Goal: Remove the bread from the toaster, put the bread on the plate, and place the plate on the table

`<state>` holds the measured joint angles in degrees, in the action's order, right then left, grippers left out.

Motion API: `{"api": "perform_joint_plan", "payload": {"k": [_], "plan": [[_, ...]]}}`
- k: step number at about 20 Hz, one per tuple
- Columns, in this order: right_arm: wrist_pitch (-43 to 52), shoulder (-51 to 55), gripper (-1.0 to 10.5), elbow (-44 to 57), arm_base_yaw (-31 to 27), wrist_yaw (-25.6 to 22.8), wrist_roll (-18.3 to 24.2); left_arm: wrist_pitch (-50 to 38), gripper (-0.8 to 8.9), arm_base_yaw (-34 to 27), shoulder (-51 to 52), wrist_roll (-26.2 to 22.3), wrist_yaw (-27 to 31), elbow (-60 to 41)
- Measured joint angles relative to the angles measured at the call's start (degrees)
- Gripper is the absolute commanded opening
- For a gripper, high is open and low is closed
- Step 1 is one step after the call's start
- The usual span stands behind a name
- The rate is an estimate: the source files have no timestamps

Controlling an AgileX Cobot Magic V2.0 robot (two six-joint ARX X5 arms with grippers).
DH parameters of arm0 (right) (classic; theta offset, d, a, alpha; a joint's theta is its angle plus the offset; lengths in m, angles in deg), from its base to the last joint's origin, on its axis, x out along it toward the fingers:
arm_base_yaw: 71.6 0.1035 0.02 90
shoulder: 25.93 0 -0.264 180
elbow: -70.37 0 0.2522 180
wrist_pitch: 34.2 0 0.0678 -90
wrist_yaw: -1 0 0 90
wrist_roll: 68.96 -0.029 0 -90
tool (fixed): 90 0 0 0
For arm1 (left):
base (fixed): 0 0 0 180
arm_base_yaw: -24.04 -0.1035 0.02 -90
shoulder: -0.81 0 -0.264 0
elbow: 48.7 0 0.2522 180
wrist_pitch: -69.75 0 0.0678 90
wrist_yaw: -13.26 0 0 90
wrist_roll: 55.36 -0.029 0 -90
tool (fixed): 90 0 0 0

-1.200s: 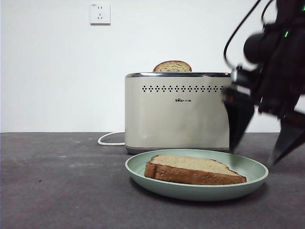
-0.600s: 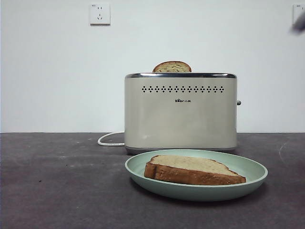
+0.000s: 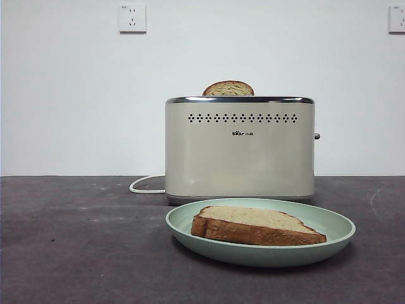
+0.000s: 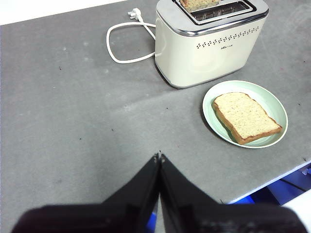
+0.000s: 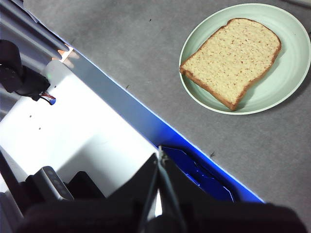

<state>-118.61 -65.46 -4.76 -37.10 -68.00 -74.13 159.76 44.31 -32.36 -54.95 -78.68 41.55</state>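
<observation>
Bread (image 3: 256,225) lies flat on the plate (image 3: 335,231), which sits on the table (image 3: 76,253) just before the toaster (image 3: 239,149). My right gripper (image 5: 159,158) has pulled away from the plate's side, jaws pressed together; my left gripper (image 4: 159,158) waits likewise closed. I judge the task done.

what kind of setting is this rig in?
Probably a lab test bench staged as a kitchen, not a real one: a bare grey table, plain white wall with a socket, and only a toaster and a plate.
</observation>
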Motion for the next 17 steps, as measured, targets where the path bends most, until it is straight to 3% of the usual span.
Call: {"api": "perform_joint_plan", "payload": {"k": [15, 17], "plan": [[-0.02, 0.28, 0.0, 0.00, 0.00, -0.17, 0.00, 0.13, -0.04, 0.04, 0.00, -0.15, 0.37, 0.00], [-0.02, 0.28, 0.0, 0.00, 0.00, -0.17, 0.00, -0.22, -0.04, 0.04, 0.00, -0.44, 2.82, -0.02]]}}
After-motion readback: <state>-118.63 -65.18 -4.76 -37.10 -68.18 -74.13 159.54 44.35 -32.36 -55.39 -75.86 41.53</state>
